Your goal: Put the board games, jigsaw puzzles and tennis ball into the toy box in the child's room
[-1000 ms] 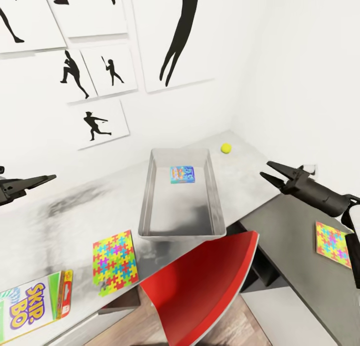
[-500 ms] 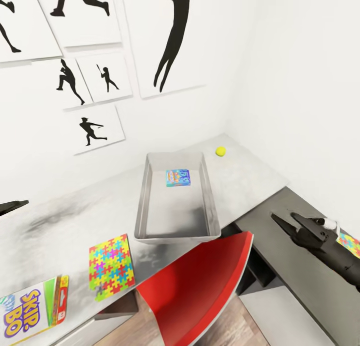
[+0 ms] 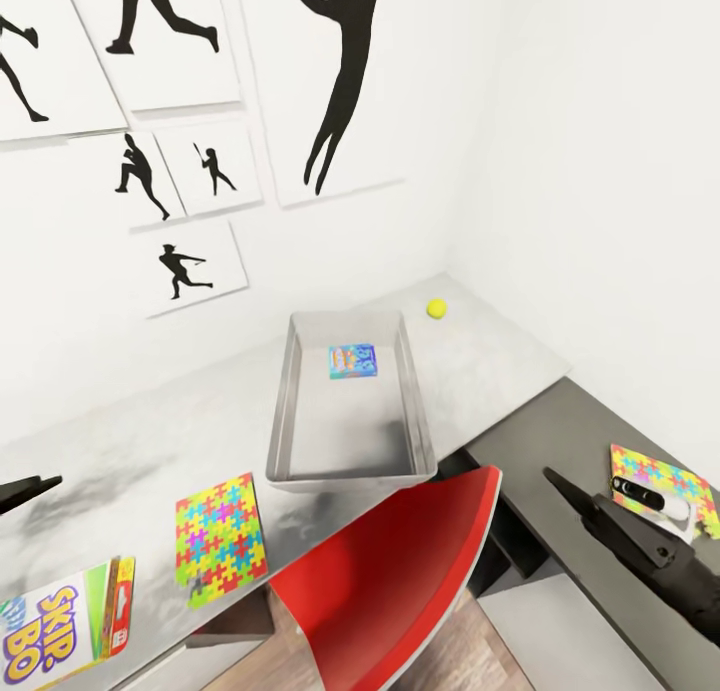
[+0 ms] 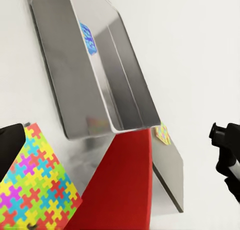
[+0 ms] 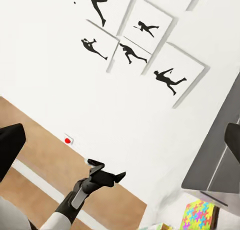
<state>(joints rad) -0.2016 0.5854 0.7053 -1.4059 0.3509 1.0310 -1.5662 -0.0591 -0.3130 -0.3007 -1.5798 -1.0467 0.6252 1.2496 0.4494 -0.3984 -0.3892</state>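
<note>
You lowered the right claw (image 3: pixel 560 483), tips apart, beside the glossy jigsaw puzzle (image 3: pixel 662 486); left claw (image 3: pixel 30 489)'s state was unclear.

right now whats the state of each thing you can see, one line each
toy box: upright on the table, holds one blue board game
tennis ball: loose on the table, outside the box
left jigsaw puzzle: flat on the table, outside the box
right jigsaw puzzle: flat on the dark surface
Skip-Bo game: flat at the table edge
right gripper: fingers look open, empty
left gripper: cannot tell
</note>
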